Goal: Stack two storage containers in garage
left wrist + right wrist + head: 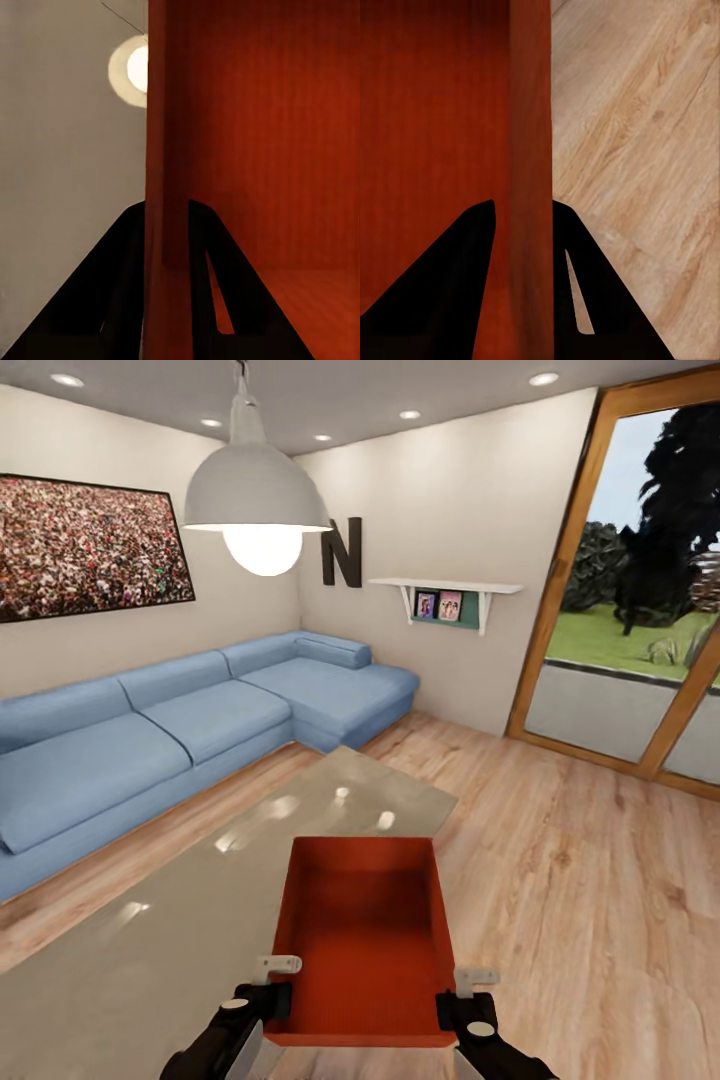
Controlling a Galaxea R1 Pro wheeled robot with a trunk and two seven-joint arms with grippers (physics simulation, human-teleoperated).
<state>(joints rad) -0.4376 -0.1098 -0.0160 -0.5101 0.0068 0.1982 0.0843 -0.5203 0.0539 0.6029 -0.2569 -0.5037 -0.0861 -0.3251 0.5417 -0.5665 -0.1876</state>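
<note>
One orange-red storage container (365,945) is held up in front of me, over the near end of the grey low table (150,950). My left gripper (272,1000) is shut on its left wall near the front corner. In the left wrist view that wall (166,187) runs between the two black fingers (112,300). My right gripper (462,1010) is shut on the right wall; the right wrist view has this wall (531,150) pinched between its fingers (592,300). The bin is empty. This is the living room, with wood-plank floor (580,860).
A blue sectional sofa (180,730) lines the left and back walls. A big white pendant lamp (257,500) hangs ahead. Glass doors (640,630) stand at the right. Open plank floor lies between table and doors. A small wall shelf (445,595) is at the back.
</note>
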